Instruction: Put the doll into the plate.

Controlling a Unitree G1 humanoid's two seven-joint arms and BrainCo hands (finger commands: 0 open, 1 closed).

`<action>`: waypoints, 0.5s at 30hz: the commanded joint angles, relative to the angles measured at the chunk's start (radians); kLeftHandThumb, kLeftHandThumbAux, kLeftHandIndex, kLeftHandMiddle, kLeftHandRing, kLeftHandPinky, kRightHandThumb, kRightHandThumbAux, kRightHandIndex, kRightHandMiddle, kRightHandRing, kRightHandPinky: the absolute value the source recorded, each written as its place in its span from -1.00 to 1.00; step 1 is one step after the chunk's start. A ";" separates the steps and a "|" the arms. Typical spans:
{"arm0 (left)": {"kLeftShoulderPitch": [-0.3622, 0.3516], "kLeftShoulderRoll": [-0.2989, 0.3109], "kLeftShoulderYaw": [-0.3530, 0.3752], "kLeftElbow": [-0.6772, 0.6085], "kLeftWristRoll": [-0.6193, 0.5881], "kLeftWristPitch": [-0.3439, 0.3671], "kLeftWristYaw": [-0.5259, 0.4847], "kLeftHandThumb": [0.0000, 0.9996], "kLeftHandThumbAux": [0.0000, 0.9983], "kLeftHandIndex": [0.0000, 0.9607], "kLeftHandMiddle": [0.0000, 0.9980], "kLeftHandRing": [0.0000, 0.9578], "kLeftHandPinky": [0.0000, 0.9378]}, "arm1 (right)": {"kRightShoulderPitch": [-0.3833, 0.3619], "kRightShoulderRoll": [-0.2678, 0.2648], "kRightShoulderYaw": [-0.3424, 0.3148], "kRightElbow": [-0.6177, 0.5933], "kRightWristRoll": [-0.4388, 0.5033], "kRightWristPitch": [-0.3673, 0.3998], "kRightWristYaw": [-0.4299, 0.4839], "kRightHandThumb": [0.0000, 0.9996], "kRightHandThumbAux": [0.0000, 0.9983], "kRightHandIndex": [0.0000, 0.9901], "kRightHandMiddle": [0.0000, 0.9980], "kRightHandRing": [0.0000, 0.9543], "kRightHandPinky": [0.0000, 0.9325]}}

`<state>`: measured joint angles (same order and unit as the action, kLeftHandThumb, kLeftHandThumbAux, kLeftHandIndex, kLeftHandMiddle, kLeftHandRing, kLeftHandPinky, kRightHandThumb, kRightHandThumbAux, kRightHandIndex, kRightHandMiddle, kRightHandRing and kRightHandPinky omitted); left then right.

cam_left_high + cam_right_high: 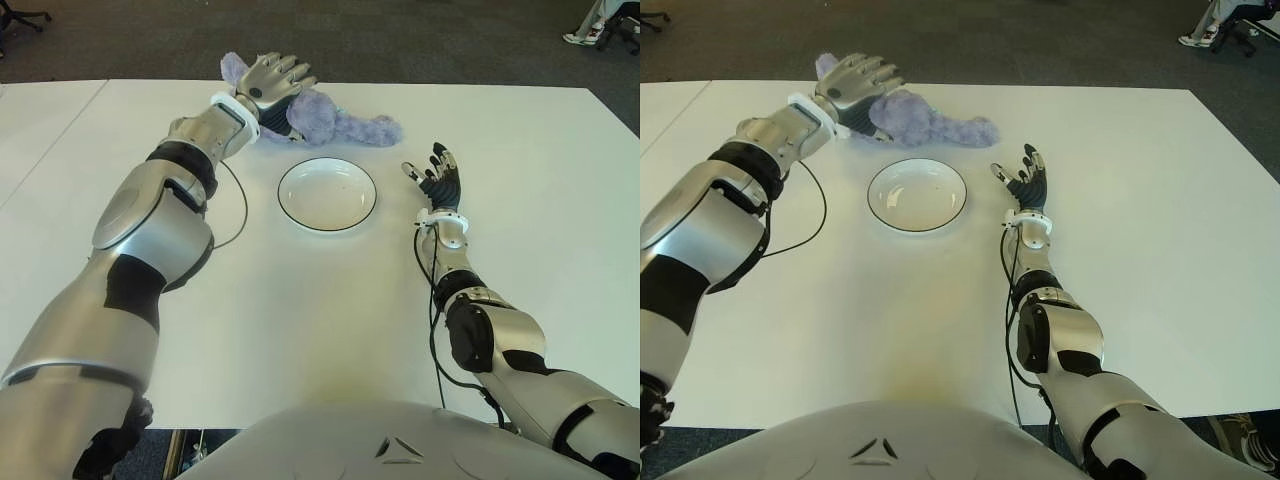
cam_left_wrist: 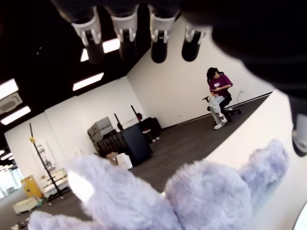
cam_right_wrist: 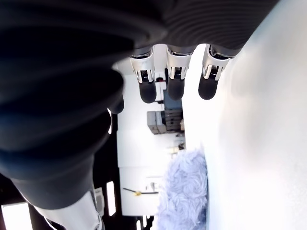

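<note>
A fluffy purple doll lies on the white table near its far edge, just behind the plate. My left hand hovers over the doll's left end with its fingers spread, holding nothing; the doll shows below them in the left wrist view. The white plate with a dark rim sits mid-table with nothing in it. To the right of the plate is my right hand, fingers straight and open, apart from the doll.
A thin black cable loops on the table beside my left forearm, left of the plate. Dark carpet lies beyond the far edge. A seated person is far across the room. Feet and a chair show at the far right.
</note>
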<state>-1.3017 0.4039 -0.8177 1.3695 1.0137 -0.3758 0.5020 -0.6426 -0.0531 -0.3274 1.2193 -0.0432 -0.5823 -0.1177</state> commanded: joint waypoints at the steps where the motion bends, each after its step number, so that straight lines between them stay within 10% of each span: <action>1: -0.023 0.017 -0.030 -0.006 0.039 0.021 0.027 -1.00 -0.21 -1.00 -1.00 -1.00 -1.00 | 0.211 0.086 0.002 0.151 -0.002 0.179 -0.007 -0.69 0.69 -0.78 -0.87 -0.93 -0.94; 15: -0.075 0.033 -0.070 -0.006 0.066 0.041 0.040 -1.00 -0.25 -1.00 -1.00 -1.00 -1.00 | 0.198 0.087 -0.001 0.151 -0.004 0.183 -0.009 -0.73 0.66 -0.79 -0.88 -0.95 -0.95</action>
<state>-1.3340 0.4228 -0.8503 1.3697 1.0293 -0.3478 0.5261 -0.6429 -0.0529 -0.3276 1.2193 -0.0496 -0.5819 -0.1189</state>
